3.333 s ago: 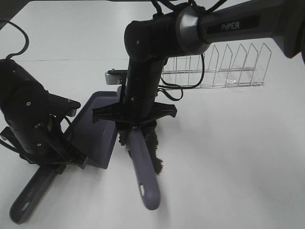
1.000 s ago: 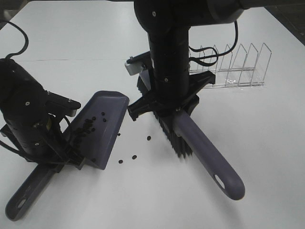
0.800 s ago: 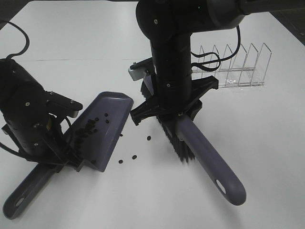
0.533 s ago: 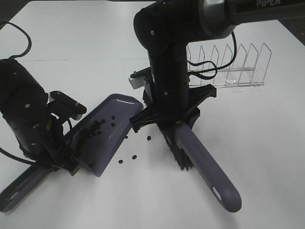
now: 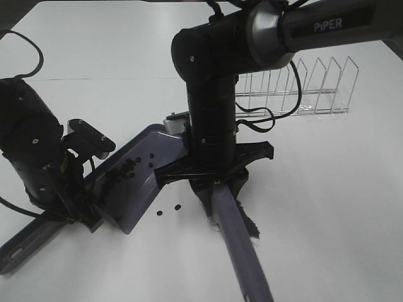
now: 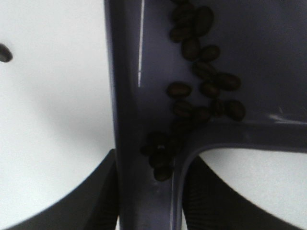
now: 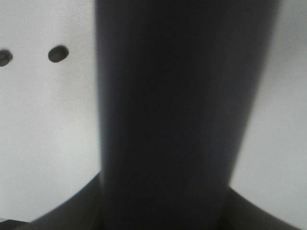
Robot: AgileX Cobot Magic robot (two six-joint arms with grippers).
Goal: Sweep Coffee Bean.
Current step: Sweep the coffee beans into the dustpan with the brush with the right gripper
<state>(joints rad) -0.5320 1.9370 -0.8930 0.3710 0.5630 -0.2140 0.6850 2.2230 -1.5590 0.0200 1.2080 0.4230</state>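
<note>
My left gripper (image 5: 70,202) is shut on the handle of the grey-purple dustpan (image 5: 140,189), which lies on the white table with its mouth towards the brush. Several coffee beans (image 5: 123,170) lie in the pan; the left wrist view shows them (image 6: 201,81) piled by the handle joint, between my left gripper's (image 6: 148,208) jaws. Two loose beans (image 5: 169,209) lie on the table just off the pan's lip. My right gripper (image 5: 214,182) is shut on the brush's purple handle (image 5: 242,255), with the black bristles (image 5: 249,223) on the table beside the loose beans. The right wrist view shows the handle (image 7: 177,110) and two beans (image 7: 58,53).
A clear wire rack (image 5: 302,88) stands at the back right. The right arm (image 5: 211,107) rises over the dustpan's mouth and hides part of it. A black cable (image 5: 28,44) runs at the far left.
The dustpan has swung a little, its mouth now further right. The brush has moved right and turned, its handle now pointing to the front; one loose bean is now hidden.
</note>
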